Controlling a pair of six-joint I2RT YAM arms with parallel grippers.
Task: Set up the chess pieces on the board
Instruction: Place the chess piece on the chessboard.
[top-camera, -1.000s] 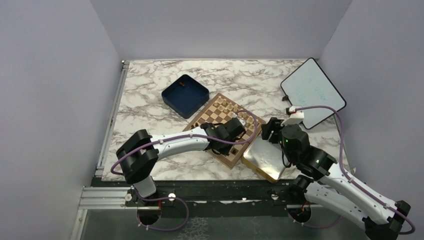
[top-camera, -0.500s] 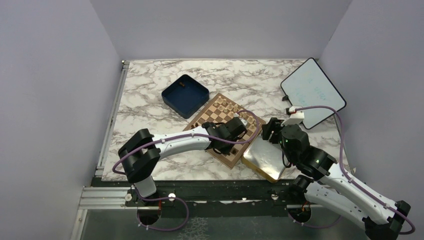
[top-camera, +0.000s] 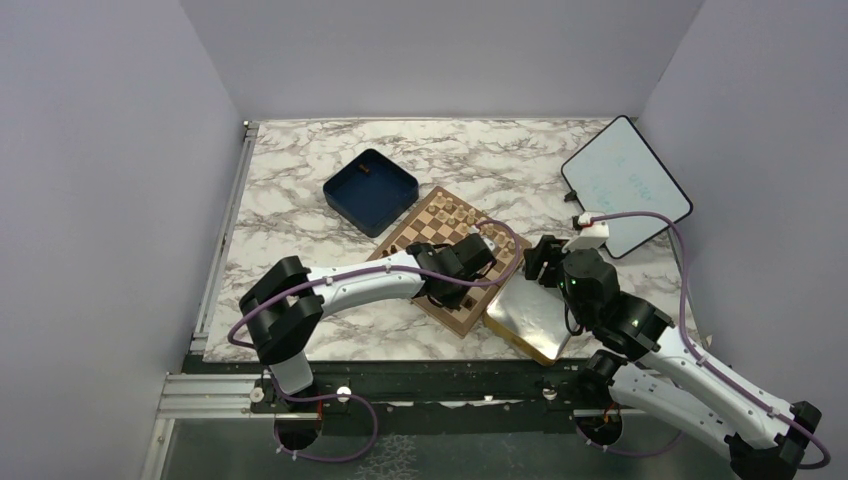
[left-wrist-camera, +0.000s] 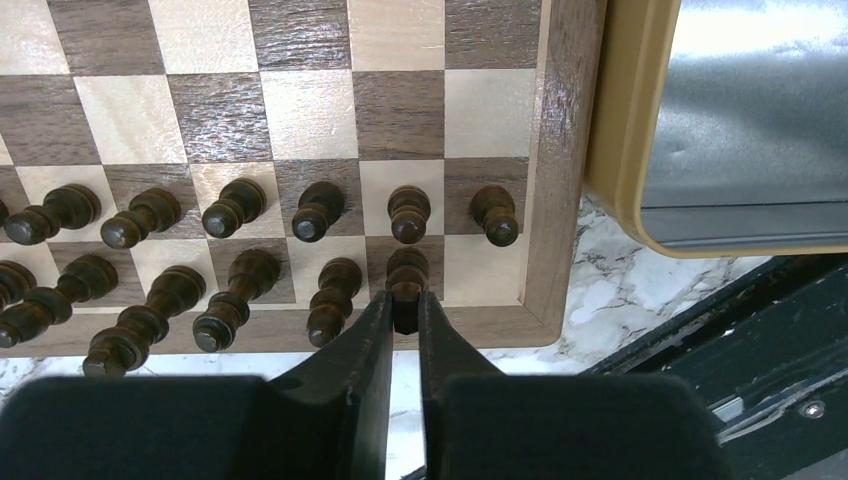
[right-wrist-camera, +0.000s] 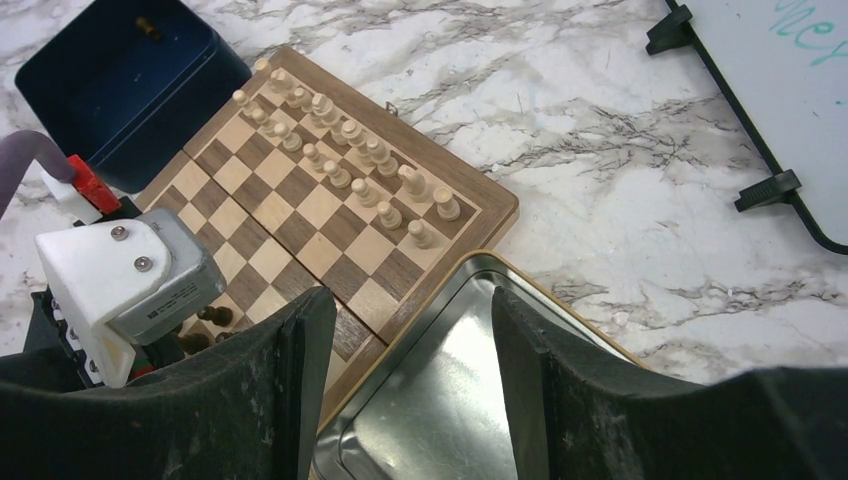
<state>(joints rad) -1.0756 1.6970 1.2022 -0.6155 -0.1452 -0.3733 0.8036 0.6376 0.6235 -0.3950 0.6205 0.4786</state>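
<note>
Standing betw. left claw (left-wrist-camera: 405, 306) tips: dark piece (left-wrist-camera: 405, 268), board (left-wrist-camera: 556, 150) edge row.

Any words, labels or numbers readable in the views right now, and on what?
On the whiteboard: faint teal handwriting, too blurred to read from above; the right wrist view shows only a cut-off scrap, not legible.
On the board, the tray and the blue box: no text visible.
</note>
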